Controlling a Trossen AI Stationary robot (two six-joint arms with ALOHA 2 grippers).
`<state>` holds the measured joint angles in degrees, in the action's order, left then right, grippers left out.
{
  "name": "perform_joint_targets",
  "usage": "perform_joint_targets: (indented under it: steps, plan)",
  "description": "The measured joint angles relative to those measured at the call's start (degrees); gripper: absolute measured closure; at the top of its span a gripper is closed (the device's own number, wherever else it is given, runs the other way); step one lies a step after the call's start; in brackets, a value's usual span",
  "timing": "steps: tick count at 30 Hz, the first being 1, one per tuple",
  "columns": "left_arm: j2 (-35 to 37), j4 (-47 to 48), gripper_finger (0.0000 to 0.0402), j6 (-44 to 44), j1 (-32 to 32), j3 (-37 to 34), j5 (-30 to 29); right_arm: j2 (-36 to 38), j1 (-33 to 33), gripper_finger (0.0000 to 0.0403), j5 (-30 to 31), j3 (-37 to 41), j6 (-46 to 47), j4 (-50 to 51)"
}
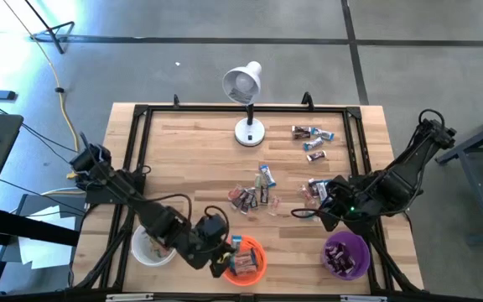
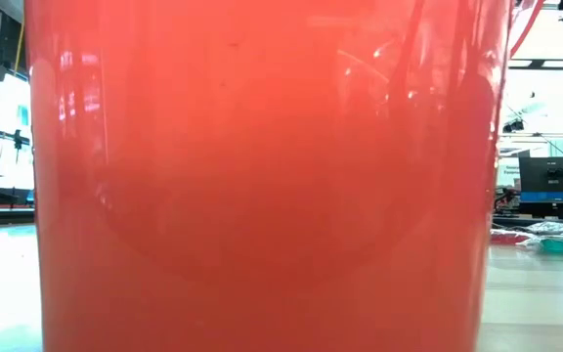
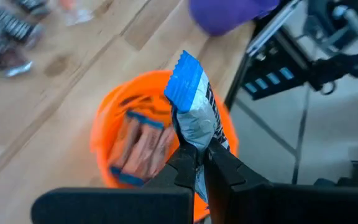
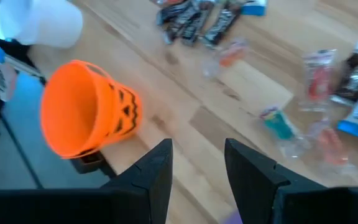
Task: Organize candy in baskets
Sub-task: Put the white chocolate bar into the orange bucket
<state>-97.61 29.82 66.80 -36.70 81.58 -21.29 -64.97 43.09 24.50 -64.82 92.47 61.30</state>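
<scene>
Left hand pinches a blue candy above the orange basket near the table's edge; right hand stands open.

You've got three baskets along the near edge: white at left, orange in the middle, purple at right. The orange one already holds several blue-and-orange wrapped candies, the purple one dark-wrapped pieces. Directly over the orange basket you see a blue-and-silver candy standing upright, pinched at its lower end. Loose candy lies on the table in three spots: mid-table, near the purple basket, and toward the far right
</scene>
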Motion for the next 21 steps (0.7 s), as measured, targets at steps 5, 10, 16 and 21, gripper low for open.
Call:
perform_joint_targets:
  steps: [5,10,16,21]
  plan:
    - [-1.5,-2.1,0.0401,-5.7,-0.6,0.0,-0.9,0.0,0.0,0.0263,0.0,0.0,0.0,-1.1]
    - [-2.3,-3.0,0.0380,-9.9,-0.4,0.0,2.5,0.0,0.0,0.0263,-0.1,0.0,-0.2,-0.7]
    - [-4.8,-4.9,0.0325,-17.7,1.0,0.0,8.3,0.0,0.0,0.0263,-0.8,0.0,-1.4,-0.1]
    - [-5.6,-4.6,0.0286,-21.5,3.9,0.1,8.3,0.0,0.0,0.0263,-0.9,0.0,-1.4,1.2]
